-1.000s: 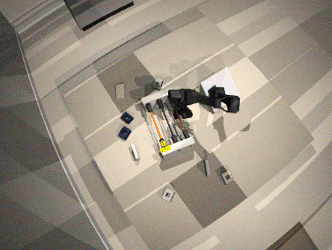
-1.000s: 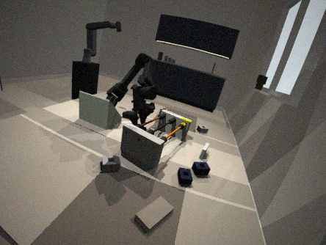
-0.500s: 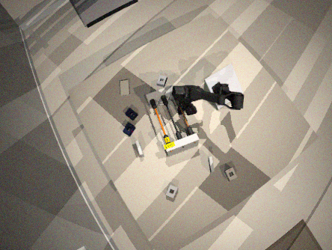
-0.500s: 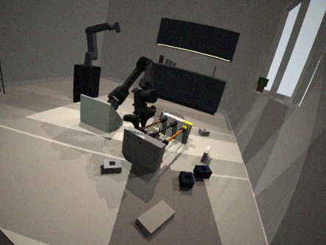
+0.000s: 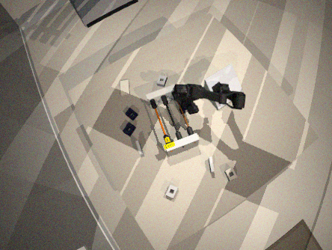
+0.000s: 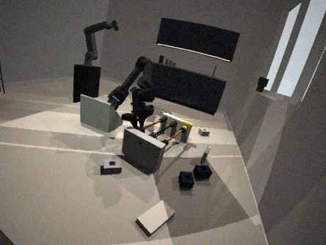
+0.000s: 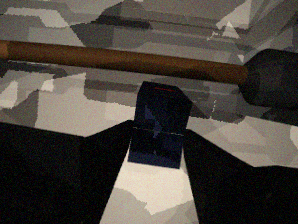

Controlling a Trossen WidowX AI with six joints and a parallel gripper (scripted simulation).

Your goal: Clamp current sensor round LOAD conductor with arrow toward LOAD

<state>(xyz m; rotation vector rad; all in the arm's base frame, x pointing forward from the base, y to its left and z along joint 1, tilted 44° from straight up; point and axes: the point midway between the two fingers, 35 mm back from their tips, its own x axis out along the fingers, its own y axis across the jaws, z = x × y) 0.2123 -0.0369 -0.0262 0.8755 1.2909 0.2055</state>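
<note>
My gripper (image 7: pixel 158 130) is shut on the dark blue current sensor (image 7: pixel 162 107), which stands up between the fingertips in the wrist view. In the top and exterior views the arm and fingers hide the sensor. The gripper is low beside the outer, unmarked brown-orange conductor (image 5: pixel 185 115) (image 7: pixel 125 61), and the sensor is not round it. The arrow on the sensor cannot be made out. The LOAD conductor (image 5: pixel 160 121) (image 6: pixel 175 136) is the orange one on the opposite side of the rack, with a yellow LOAD marker (image 5: pixel 169 145) (image 6: pixel 187 123) at one end and nothing clamped on it.
A black conductor (image 5: pixel 172 117) runs between the two orange ones. Pale end walls (image 5: pixel 187 142) (image 6: pixel 143 150) bound the rack. Two dark blue blocks (image 5: pixel 129 129) (image 6: pixel 186 180) stand beyond the LOAD side. Pale blocks with holes (image 5: pixel 171 191) (image 6: pixel 111 166) and thin pale pieces (image 5: pixel 125 87) lie around.
</note>
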